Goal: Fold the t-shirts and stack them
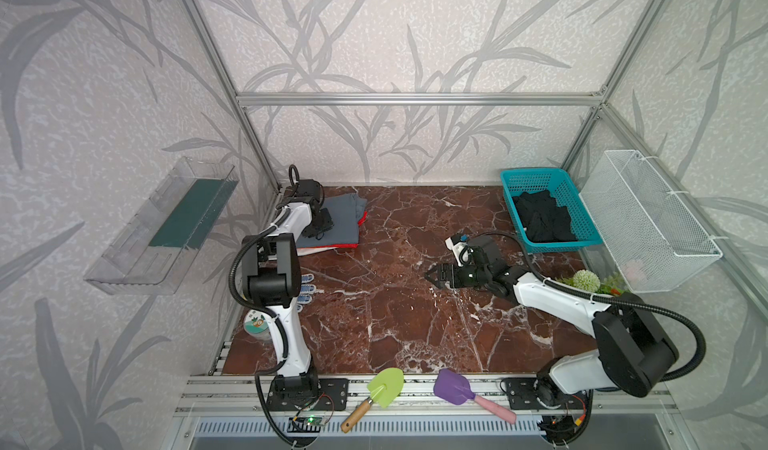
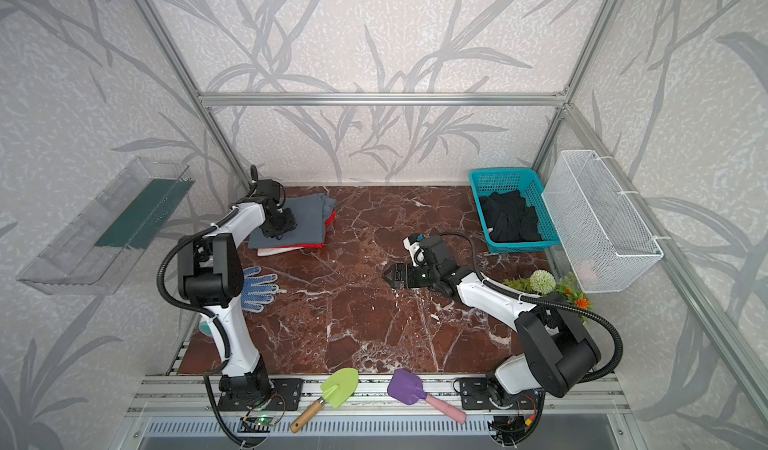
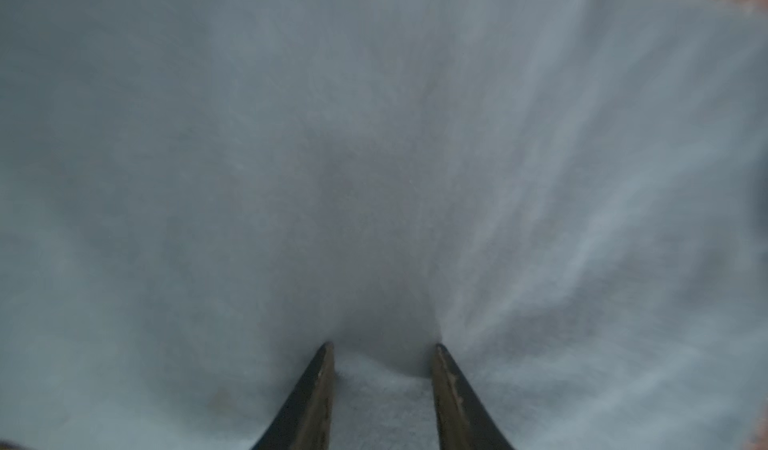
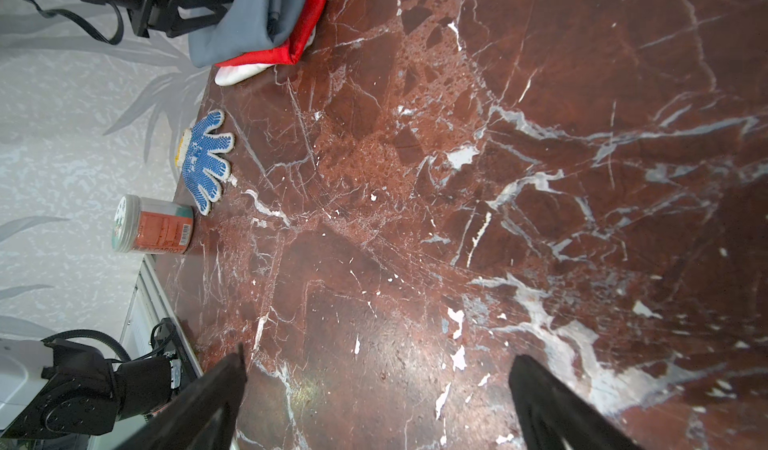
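While the left gripper [image 3: 383, 346] stands part-spread with its tips sunk into the soft slate grey-blue t-shirt [image 1: 345, 219], I can't tell if any cloth is pinched: the close-up is blurred. Shirt lies folded flat at the worktop [image 1: 395, 327] far-left corner, over the red t-shirt [image 4: 286, 51], only its edge showing. Black t-shirt [image 1: 542, 219] crumpled in teal lattice basket [image 1: 536, 180], far-right corner. Right gripper [image 1: 432, 277] spread wide over bare veined marble.

Jar [image 4: 153, 230] label print too blurred to read; nothing else legible.
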You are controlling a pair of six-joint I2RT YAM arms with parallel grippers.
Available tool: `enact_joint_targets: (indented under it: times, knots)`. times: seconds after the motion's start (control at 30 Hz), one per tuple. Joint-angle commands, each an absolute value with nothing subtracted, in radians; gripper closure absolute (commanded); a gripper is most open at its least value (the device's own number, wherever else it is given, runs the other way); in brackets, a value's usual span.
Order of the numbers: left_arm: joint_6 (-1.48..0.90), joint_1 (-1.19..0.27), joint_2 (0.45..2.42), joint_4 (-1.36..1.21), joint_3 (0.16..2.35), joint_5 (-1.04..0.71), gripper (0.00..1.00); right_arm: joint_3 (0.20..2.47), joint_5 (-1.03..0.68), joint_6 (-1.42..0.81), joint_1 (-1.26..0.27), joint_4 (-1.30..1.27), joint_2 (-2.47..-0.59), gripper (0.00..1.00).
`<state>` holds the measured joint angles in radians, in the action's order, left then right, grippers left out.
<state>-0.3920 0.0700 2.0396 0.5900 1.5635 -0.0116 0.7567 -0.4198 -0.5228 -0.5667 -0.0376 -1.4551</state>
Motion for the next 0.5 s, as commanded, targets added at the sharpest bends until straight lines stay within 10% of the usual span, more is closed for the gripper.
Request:
enact_joint_targets:
  times: [0.0,0.47]
  knots:
    - [-0.410,0.062,2.032,0.626,1.516,-0.002,0.60,0.787,-0.431,-0.515,-0.571,-0.047,-1.483,0.01]
    - [-0.392,0.060,1.837,0.558,1.410,0.026,0.56,0.786,-0.431,-0.515,-0.571,-0.044,-1.482,0.01]
